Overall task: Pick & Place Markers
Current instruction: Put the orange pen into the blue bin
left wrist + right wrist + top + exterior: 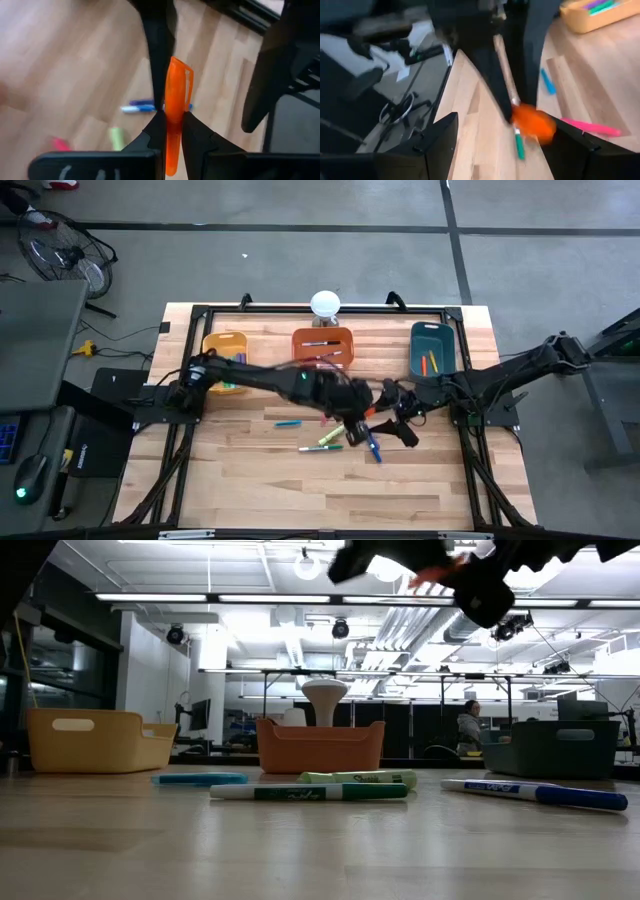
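While the orange marker (pixel 175 107) stands upright between the two dark fingers of the left gripper (pixel 170 131), pinched tight at its middle, it hangs clear above the worktop (pixel 250 470) near the centre. The left arm reaches from the left edge across the middle of the worktop, its wrist bent down over the loose markers. The right gripper (pixel 405 428) sits just beside it, the right arm stretching in from the right edge; its fingers are partly open, not yet closed on the orange marker between them.

Below them lie a green marker (pixel 310 793), a pale yellow-green marker (pixel 358 778), a blue marker (pixel 535 790) and a teal marker (pixel 200 779), all flat on the wood toward the middle. A pink marker (pixel 590 128) shows in the right wrist view.

Along the far edge stand the yellow bin (pixel 225 345), the orange bin (pixel 324 340) and the teal bin (pixel 432 345), each with markers inside.

From above, the two grippers overlap into one dark mass, so the held marker is hard to make out there. In the low view both grippers are cut off at the top, and in the right wrist view the orange marker is a blur.
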You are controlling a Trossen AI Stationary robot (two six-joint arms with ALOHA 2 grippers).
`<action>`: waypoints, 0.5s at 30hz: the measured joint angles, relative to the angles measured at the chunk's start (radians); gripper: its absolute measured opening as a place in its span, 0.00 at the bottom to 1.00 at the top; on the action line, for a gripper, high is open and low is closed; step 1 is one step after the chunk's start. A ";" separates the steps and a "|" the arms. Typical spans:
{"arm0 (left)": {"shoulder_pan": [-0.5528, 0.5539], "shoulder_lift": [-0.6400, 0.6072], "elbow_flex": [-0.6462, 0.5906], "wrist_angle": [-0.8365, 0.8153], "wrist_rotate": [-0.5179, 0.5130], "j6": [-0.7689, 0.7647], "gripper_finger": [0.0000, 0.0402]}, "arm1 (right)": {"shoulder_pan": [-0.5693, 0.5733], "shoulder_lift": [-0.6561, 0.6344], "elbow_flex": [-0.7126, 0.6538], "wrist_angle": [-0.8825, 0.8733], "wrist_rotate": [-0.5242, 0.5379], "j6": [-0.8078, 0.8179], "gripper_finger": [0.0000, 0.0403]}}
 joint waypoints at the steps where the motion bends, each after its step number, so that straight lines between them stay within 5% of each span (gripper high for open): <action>1: 0.005 -0.001 0.021 -0.014 -0.006 0.012 0.07 | -0.006 -0.006 0.003 -0.001 0.005 -0.002 0.63; 15: 0.033 0.000 0.099 -0.028 -0.046 0.082 0.07 | -0.096 -0.158 0.008 0.028 0.007 -0.079 0.63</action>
